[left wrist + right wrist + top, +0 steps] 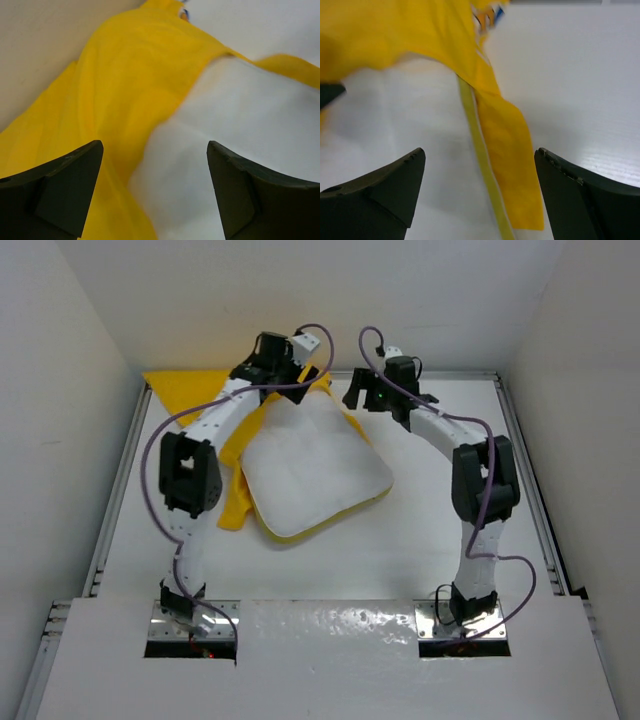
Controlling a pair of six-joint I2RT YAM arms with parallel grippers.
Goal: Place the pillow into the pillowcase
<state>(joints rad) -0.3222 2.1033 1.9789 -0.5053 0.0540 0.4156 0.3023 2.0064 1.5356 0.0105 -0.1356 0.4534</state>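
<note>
The white pillow (315, 475) lies mid-table, its far end tucked into the yellow pillowcase (185, 390), which spreads back-left and bunches along the pillow's left side. My left gripper (305, 370) hovers open over the pillow's far end. In the left wrist view it (155, 150) is empty above where the pillowcase (125, 75) edge meets the pillow (240, 115). My right gripper (357, 392) is open at the pillow's far right corner. In the right wrist view it (480, 155) is empty over the pillow (405, 115) and a pillowcase (510, 150) flap.
The white table (440, 530) is boxed in by white walls at left, right and back, with metal rails (120, 490) along both sides. The arm bases sit at the near edge. The purple cables (155, 440) loop beside each arm.
</note>
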